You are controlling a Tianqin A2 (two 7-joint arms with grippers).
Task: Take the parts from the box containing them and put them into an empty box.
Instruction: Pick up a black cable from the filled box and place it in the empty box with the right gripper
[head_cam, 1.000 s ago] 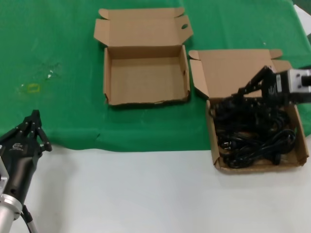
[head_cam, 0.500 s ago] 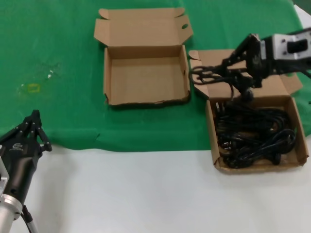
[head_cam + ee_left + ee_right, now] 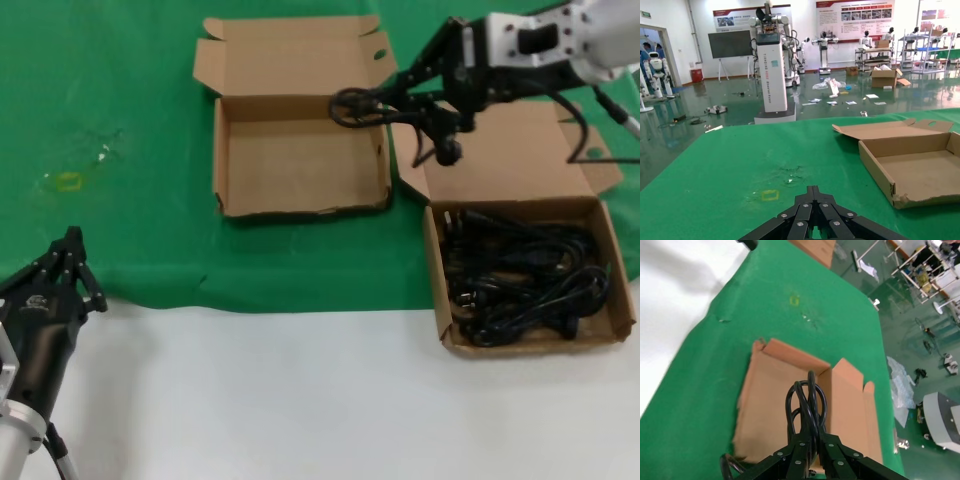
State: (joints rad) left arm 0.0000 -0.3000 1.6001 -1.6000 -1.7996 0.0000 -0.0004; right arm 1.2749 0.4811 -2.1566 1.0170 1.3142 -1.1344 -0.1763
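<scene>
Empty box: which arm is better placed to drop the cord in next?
Right. The right pincer is shut on a coiled cord above the empty box's right edge, while the left pincer sits parked at the table's near-left edge.

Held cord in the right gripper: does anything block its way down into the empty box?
Nothing visible does. The right gripper carries the cord above the right wall of the empty box, whose lid is folded back and whose floor is bare. The left gripper sits far off near the table's front edge.
</scene>
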